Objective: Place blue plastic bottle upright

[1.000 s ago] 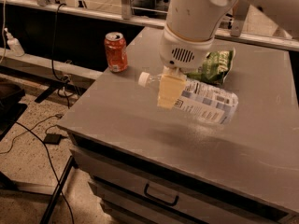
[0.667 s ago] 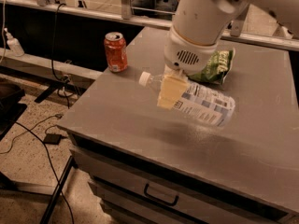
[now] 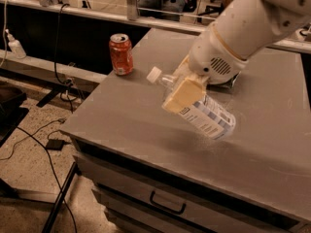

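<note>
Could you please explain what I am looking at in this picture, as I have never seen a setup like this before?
The big white shape at the upper right is a robot arm. At its end is a gripper, a two-fingered clamp. The single view looks down on a grey table with a drawer in its front; where the camera sits is unclear. The gripper is shut on a clear plastic bottle with a white cap and a blue-and-white label. It holds the bottle tilted, cap pointing up and to the left, not yet upright. An orange soda can stands upright near the table's far left corner, apart from the bottle.
</note>
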`<state>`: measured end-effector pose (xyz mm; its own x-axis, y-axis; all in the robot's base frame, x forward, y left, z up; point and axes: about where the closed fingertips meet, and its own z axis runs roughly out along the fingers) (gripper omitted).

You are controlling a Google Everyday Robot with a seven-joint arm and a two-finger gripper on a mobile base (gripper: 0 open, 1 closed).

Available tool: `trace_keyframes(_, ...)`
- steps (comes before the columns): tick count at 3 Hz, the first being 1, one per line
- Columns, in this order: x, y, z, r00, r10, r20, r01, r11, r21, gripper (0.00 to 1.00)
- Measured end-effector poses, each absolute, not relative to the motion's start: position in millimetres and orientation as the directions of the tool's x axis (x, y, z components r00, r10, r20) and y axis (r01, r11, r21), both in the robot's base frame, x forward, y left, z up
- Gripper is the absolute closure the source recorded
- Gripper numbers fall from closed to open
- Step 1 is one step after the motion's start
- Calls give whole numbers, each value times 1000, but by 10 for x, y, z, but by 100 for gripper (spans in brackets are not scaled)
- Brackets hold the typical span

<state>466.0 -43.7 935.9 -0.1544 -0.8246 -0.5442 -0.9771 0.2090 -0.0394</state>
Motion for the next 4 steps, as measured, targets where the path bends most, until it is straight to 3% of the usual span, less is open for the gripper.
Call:
trace_keyframes(2, 4642, -375, 9421, -145, -760, -633, -980, 197, -12, 100)
trace_keyframes(3, 4667, -361, 9352, -119, -653, -748, -982, 187, -7, 100)
trace_keyframes(4, 4643, -492, 9509, -56, -452, -890, -975, 217, -48, 100)
